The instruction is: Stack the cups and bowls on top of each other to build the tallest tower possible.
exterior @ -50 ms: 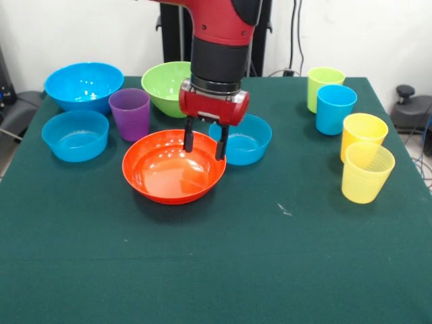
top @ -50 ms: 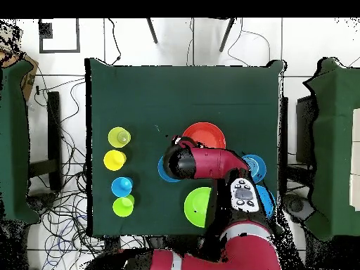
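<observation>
Two black fingers of the gripper [exterior @ -50 ms: 203, 143] are held spread astride the far rim of the wide glossy orange plastic bowl [exterior @ -50 ms: 173, 167], presumably for pinching and lifting.

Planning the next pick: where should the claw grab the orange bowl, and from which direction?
By its rim, from straight above. The orange bowl sits upright and is too wide to span, so one finger should go inside the wall and one outside. The open claw already hangs over its far rim, on the side by the small blue bowl.
</observation>
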Motion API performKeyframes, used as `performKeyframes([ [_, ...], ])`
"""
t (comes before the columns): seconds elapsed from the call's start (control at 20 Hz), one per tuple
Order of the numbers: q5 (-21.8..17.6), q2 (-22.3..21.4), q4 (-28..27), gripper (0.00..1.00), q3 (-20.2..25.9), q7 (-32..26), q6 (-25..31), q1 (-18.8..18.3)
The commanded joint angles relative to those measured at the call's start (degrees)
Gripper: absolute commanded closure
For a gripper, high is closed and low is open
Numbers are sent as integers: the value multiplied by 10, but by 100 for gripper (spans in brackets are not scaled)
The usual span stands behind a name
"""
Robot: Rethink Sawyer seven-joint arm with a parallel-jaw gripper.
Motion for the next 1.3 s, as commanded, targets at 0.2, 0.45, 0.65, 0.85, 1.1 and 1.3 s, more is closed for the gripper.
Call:
performKeyframes([
  [0.2, 4, 45, -52, 0, -22, 39, 66, 29],
  [0.45, 11, 50, -66, 0, -26, 40, 81, 38],
  [0.65, 8, 47, -61, 0, -25, 36, 79, 36],
  [0.85, 12, 41, -60, 0, -9, 25, 97, 26],
  [1.1, 19, 35, -68, 0, 19, 3, 138, 18],
  [1.3, 16, 26, -59, 0, 43, -13, 148, 5],
])
